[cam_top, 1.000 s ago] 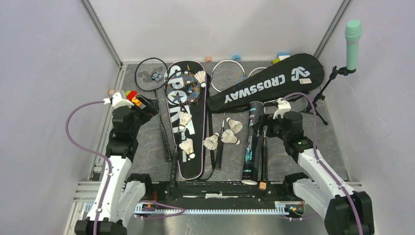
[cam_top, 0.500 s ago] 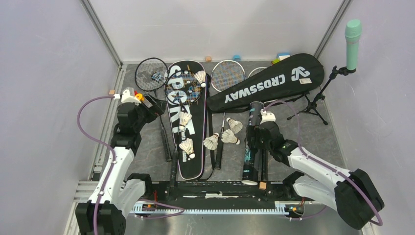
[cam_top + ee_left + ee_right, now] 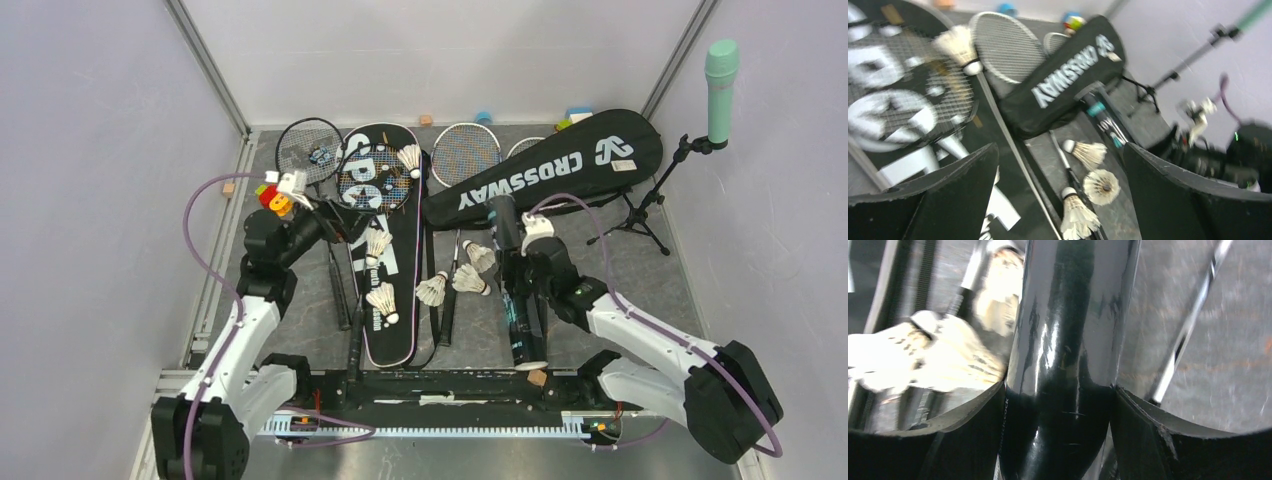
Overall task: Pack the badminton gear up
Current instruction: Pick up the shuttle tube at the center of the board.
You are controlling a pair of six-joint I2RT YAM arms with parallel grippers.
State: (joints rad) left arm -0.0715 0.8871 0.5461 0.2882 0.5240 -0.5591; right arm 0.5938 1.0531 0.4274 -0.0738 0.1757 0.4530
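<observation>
Low and right of centre in the overhead frame, the right gripper [image 3: 515, 268] clamps the tube [image 3: 522, 325], which slants up off the grey table [image 3: 620, 290], its near end close to an orange block [image 3: 537, 378] at the bottom edge. The wrist view shows both fingers [image 3: 1148, 425] pressed against the tube's [image 3: 1063, 340] glossy black sides. A racket [image 3: 1188, 330] shaft runs just right of it and blurred shuttlecocks [image 3: 948, 355] lie to the left. The tube's teal lettering is too small to read. Three shuttlecocks [image 3: 470, 280] cluster just left of the tube, beside another racket's handle. Left of centre, the left gripper [image 3: 340, 215] hangs with jaws spread wide and empty over the SPORT bag [image 3: 395, 330], lettered in large white capitals; three more shuttlecocks and a stringed racket head lie on that bag. Farther back, the CROSSWAY bag [image 3: 540, 175], with white name and logo, slants across the upper right. It covers part of two rackets [image 3: 465, 155], and its low end lies under the tube's far tip. A fourth racket head sits upper left. Small coloured blocks [image 3: 483, 117] dot the far wall, and a mint-green microphone [image 3: 721, 75] stands on its black stand at the upper right.
</observation>
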